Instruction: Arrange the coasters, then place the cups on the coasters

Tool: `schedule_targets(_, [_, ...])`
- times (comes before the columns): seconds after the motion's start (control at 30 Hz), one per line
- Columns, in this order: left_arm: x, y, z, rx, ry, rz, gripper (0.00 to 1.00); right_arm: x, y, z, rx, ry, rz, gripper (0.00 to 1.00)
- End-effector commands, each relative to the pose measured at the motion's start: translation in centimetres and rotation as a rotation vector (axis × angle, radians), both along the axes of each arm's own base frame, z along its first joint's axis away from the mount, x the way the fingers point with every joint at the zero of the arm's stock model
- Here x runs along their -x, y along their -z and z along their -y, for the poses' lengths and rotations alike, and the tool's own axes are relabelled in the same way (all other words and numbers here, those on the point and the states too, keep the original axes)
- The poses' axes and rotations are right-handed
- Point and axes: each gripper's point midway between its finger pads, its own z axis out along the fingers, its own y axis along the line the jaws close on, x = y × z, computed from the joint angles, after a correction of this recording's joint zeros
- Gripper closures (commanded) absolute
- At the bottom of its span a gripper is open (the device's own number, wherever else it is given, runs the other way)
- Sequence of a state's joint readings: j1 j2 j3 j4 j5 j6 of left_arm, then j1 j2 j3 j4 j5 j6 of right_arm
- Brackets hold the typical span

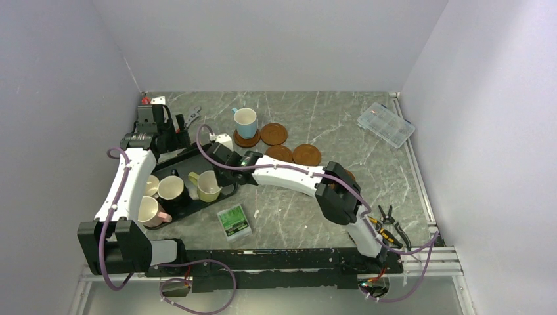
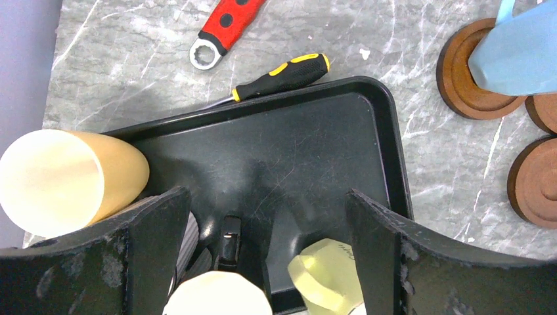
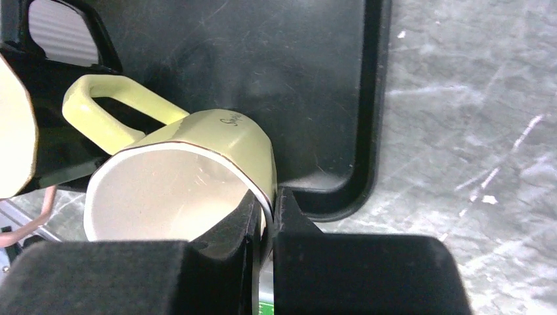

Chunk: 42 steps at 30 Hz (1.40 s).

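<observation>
Gripping the rim of the olive-yellow ceramic mug [image 3: 217, 141] in the black plastic tray [image 3: 309, 98] at nine o'clock, the right gripper [image 3: 266, 210] is clenched; the left gripper [image 2: 266, 200] is released. Only the light blue mug [image 1: 245, 122] is seated on a reddish-brown disc coaster [image 1: 247, 140]

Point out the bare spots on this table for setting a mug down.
Open marble lies between the coasters and the clear box, and again between the green packet and the right arm. The tray is packed with cups at its near end, bare at its far end.
</observation>
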State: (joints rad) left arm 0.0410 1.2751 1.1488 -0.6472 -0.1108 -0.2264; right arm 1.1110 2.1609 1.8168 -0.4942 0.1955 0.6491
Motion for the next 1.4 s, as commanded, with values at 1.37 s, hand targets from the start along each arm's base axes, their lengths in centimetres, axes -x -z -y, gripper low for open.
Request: schedule_targets(1.37, [-0.5, -3.8, -0.5, -0.011, -0.011, 0.146, 0.08, -23.4, -9.3, 24.7, 0.153, 0.396, 0.17, 1.0])
